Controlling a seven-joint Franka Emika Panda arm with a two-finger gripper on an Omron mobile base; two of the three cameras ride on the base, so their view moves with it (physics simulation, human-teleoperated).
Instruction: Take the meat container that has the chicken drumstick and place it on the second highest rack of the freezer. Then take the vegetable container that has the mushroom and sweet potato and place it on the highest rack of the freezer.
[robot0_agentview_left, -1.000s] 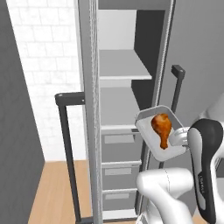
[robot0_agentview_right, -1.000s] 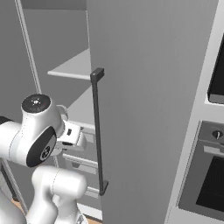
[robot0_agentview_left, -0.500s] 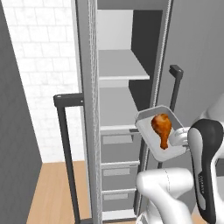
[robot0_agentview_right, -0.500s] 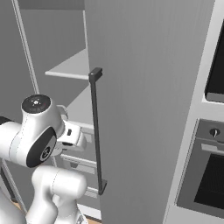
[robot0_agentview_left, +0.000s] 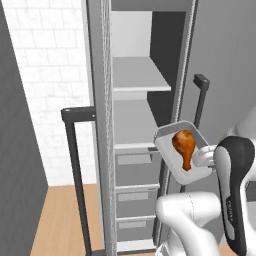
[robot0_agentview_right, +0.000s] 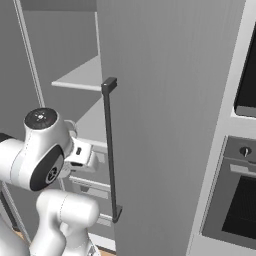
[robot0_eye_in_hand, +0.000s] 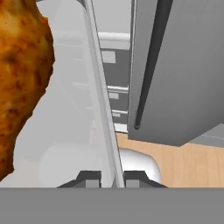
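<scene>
drumstick (robot0_agentview_left: 184, 147) — glossy orange-brown, bulbous top, in grey container (robot0_agentview_left: 167, 150)

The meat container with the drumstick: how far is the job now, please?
Done: the freezer stands open and the meat container is lifted, with the chicken drumstick in it. In hand: the gripper pinches the container's wall, holding it in front of the second highest rack, not yet on it. Left: set it on that rack, then bring the vegetable container to the highest rack.
</scene>
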